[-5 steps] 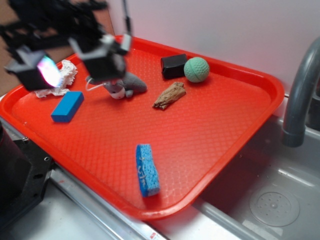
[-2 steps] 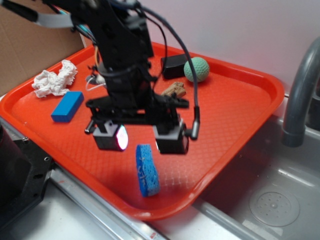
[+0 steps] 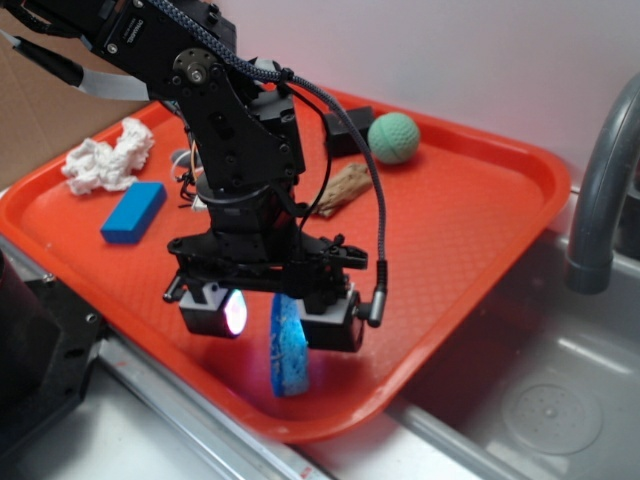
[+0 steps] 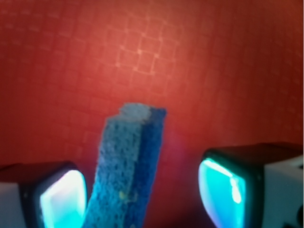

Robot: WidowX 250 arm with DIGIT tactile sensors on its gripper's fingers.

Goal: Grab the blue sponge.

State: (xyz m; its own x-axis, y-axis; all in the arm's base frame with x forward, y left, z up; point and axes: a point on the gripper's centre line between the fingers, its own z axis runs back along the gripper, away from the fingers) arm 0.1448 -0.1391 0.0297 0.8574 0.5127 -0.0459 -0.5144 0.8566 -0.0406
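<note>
The blue sponge [image 3: 289, 350] stands on its long edge near the front rim of the red tray [image 3: 470, 230]. It is light blue and porous, with a darker blue layer on one face. My gripper [image 3: 272, 318] hangs right over it, open, with one glowing finger on each side. In the wrist view the blue sponge [image 4: 126, 166] runs up between the two lit pads [image 4: 64, 199], closer to the left one, with a gap of tray on its right. Neither pad presses on it.
A smooth dark-blue block [image 3: 133, 212] and a crumpled white cloth [image 3: 105, 158] lie at the tray's left. A green ball [image 3: 393, 138], a black block [image 3: 345, 130] and a brown wood piece [image 3: 343, 188] sit at the back. A grey faucet [image 3: 600, 180] and sink [image 3: 540, 400] are on the right.
My arm has come down. The open fingers now straddle the sponge, which has shifted slightly.
</note>
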